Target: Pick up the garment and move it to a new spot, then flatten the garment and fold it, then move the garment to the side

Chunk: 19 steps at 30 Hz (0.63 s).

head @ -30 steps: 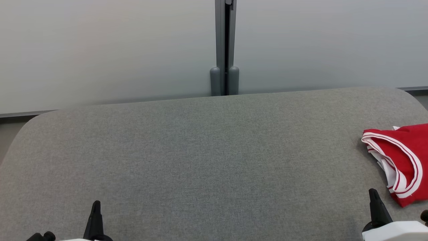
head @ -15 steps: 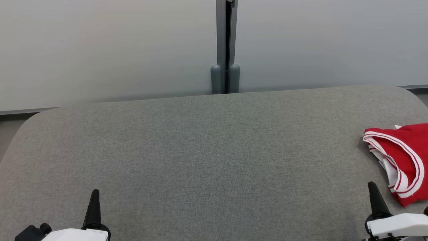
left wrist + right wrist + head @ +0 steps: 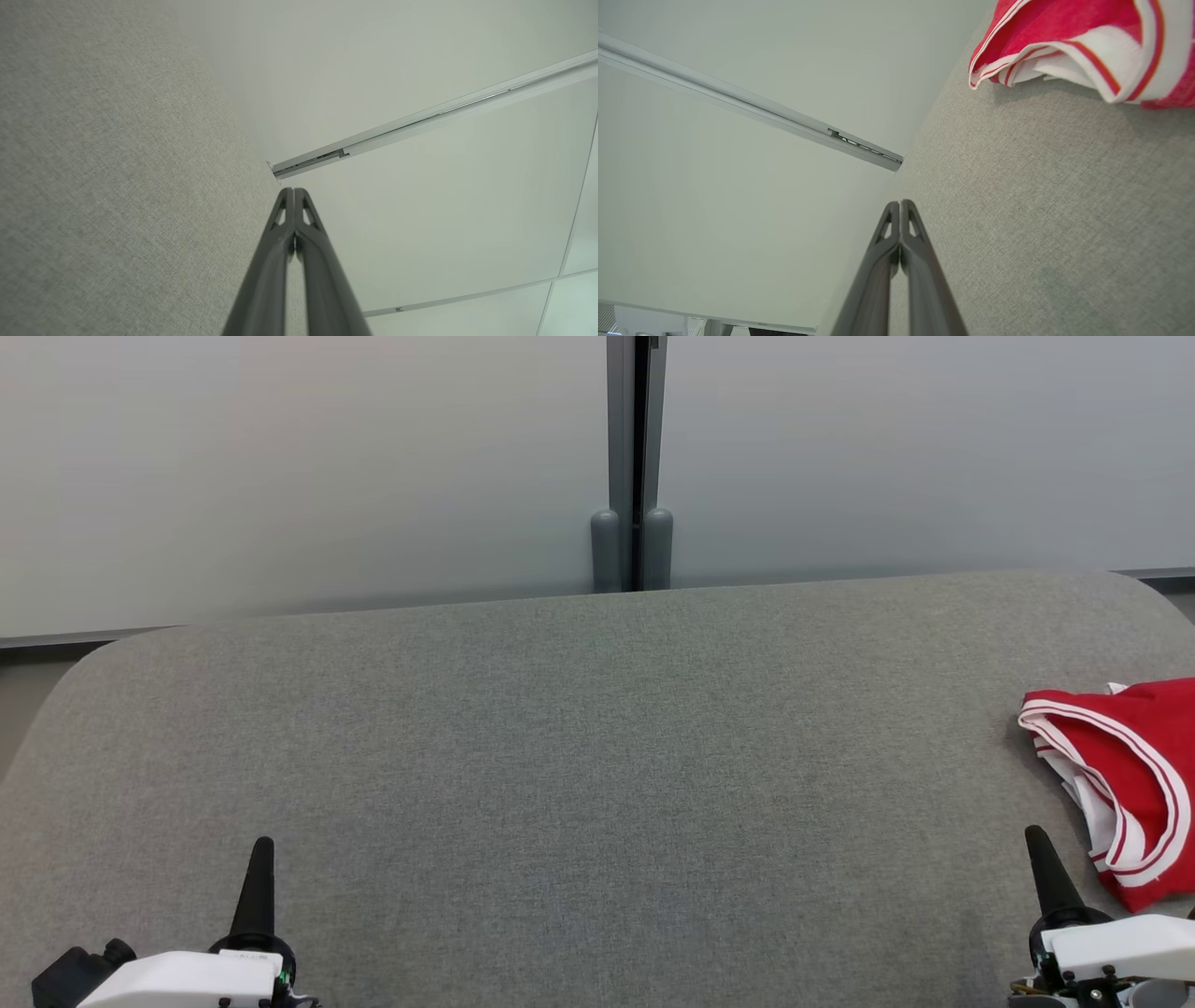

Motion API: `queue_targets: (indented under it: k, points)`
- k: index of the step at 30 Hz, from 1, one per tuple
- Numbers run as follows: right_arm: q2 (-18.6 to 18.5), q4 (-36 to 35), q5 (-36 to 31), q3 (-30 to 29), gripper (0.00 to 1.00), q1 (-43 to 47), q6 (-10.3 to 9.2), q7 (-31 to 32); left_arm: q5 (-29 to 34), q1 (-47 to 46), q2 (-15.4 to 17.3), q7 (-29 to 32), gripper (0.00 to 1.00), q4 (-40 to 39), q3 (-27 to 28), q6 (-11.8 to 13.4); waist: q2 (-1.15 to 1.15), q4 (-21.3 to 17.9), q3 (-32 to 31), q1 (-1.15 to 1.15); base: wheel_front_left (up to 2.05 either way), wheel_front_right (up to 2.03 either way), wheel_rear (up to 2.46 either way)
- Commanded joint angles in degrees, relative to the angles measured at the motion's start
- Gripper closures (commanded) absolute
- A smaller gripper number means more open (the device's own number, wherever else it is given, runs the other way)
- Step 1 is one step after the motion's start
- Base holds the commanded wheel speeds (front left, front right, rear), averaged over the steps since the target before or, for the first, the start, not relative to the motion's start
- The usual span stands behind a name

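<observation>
Garment (image 3: 1130,775), red with white striped trim, lies bunched at the right edge of the grey fabric surface (image 3: 579,756). Its right portion is cut off by the frame, so its full extent cannot be judged.

Left end effector (image 3: 262,847) and right end effector (image 3: 1034,835) sit low at the near corners, their bodies partly out of frame. Each has its fingers pressed together on nothing. The right one is near the garment but apart from it.

The surface's far corners are rounded, and its far edge runs along pale panels (image 3: 327,476) and a grey post (image 3: 635,448). The broad stretch between the end effectors offers open room.
</observation>
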Motion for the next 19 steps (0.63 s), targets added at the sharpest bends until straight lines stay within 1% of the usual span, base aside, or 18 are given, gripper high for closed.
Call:
queue_targets:
  k: [1,19]
  points:
    - [-0.2,-0.7,1.6,-0.3,1.0,-1.1,0.02,0.4,-1.3,-1.6,0.4,0.3,1.0,-0.3,0.4,-0.4,0.0,0.0,0.1,0.0,0.0,0.0,0.0]
    - [0.1,-1.0,11.3,-1.0,1.0,-2.6,0.02,2.9,-9.2,-4.1,0.5,2.6,1.0,0.0,1.2,-1.4,0.0,0.3,0.7,0.0,0.0,0.0,0.0]
